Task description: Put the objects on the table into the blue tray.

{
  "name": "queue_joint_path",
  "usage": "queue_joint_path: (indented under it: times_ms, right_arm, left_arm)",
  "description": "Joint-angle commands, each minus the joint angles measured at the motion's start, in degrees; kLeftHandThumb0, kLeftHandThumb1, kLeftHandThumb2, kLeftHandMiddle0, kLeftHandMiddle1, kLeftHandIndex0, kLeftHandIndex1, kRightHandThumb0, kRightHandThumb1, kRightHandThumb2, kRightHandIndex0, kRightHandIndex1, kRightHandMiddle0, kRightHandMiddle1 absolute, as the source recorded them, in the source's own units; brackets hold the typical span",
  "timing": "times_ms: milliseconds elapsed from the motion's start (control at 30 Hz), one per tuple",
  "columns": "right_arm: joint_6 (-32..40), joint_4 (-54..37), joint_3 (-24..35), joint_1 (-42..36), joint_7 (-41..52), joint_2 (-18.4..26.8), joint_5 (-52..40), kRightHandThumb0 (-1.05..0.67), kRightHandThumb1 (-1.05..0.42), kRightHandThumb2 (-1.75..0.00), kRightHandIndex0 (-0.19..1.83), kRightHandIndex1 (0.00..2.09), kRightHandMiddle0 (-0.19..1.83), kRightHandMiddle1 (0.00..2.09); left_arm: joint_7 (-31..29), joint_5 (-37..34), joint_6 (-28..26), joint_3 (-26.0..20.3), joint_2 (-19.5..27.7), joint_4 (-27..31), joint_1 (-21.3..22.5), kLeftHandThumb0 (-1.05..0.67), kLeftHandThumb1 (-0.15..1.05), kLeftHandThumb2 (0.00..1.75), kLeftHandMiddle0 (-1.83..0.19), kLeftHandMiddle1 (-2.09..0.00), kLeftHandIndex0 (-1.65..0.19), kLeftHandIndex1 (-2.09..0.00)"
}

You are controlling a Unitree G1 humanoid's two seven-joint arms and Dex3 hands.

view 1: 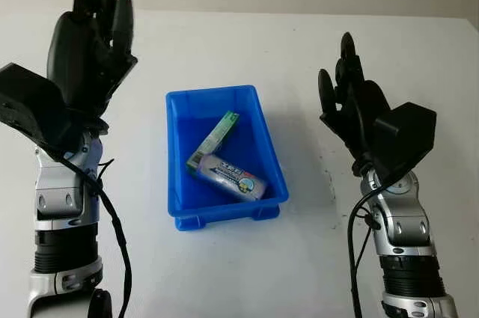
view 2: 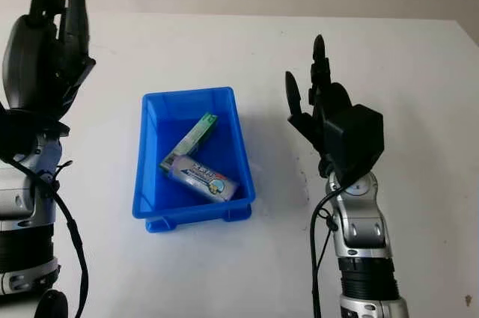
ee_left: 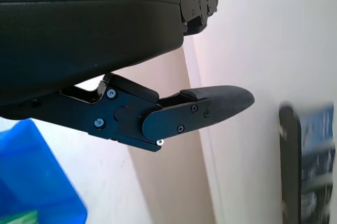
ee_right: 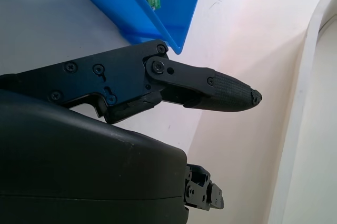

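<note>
Surface: you have a white surface (view 1: 299, 258) in front of the robot, with the blue tray (view 1: 179, 183) standing near its middle.
Blue tray: it sits between the two arms, its long sides running away from the robot and a little askew. You can see its corner in the left wrist view and part of its wall in the right wrist view.
Green box (view 1: 215, 137): you will find it inside the blue tray, lying diagonally, with its far end up against the right wall and its near end down toward the tray's left side.
Tube-shaped pack (view 1: 230, 176): this one lies inside the blue tray too, nearer the robot than the green box, slanted the other way. Its left end touches or overlaps the near end of the green box; you cannot tell which from these views.
Left hand (view 1: 88, 49): it is raised to the left of the blue tray, well apart from it, fingers pointing up and away from the robot. It is open and holds nothing.
Right hand (view 1: 352, 105): it is raised to the right of the blue tray, apart from the rim, fingers pointing up. It is open as well and grips nothing.
</note>
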State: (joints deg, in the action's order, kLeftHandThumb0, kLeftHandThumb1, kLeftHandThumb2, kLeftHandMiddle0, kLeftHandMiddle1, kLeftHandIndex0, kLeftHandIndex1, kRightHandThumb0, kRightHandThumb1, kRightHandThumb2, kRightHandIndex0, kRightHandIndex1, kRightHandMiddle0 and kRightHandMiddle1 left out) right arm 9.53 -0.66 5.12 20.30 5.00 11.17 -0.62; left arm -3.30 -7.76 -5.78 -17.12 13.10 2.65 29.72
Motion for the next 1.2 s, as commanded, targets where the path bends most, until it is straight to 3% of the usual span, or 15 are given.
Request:
queue_joint_path:
  times_ms: [0, 100, 267, 600, 1167]
  right_arm:
    - [-0.26, -0.52, 0.77, 0.34, -0.10, -0.22, -0.75, -0.69, -1.05, -0.61, -0.19, 0.00, -0.19, 0.00]
    - [-0.56, -0.36, 1.01, 0.39, 0.09, -0.24, -1.55, -0.69, -1.05, -0.62, -0.19, 0.00, -0.19, 0.00]
    - [-1.35, 0.27, 1.39, 0.74, 0.26, -0.30, -2.47, -0.70, -1.05, -0.66, -0.19, 0.00, -0.19, 0.00]
    - [-1.24, 0.61, 1.65, 0.79, -0.63, -0.80, -3.37, -0.70, -1.05, -0.70, -0.19, 0.00, -0.19, 0.00]
    - [-1.07, 0.39, 1.69, 0.53, -0.88, -1.01, -3.37, -0.70, -1.05, -0.68, -0.19, 0.00, -0.19, 0.00]
  left_arm:
    - [1.47, -1.40, 0.39, -2.10, -0.40, -2.00, -0.90, -0.68, 1.05, 0.69, 0.18, -0.02, 0.19, 0.00]
    - [0.68, -4.24, 1.55, -3.96, -0.08, -5.04, -2.85, -0.69, 1.05, 0.71, 0.19, 0.00, 0.19, 0.00]
    - [-0.90, -6.00, 0.77, -4.17, 0.00, -4.44, -8.91, -0.73, 1.05, 0.71, 0.19, 0.00, 0.19, 0.00]
    - [-2.04, -6.48, -0.02, -1.69, -0.92, 0.90, -16.42, -0.77, 1.05, 0.69, 0.19, 0.00, 0.19, 0.00]
    - [-1.24, -5.67, -3.58, 0.89, -0.91, 5.22, -17.67, -0.78, 1.05, 0.66, 0.19, -0.03, 0.19, 0.00]
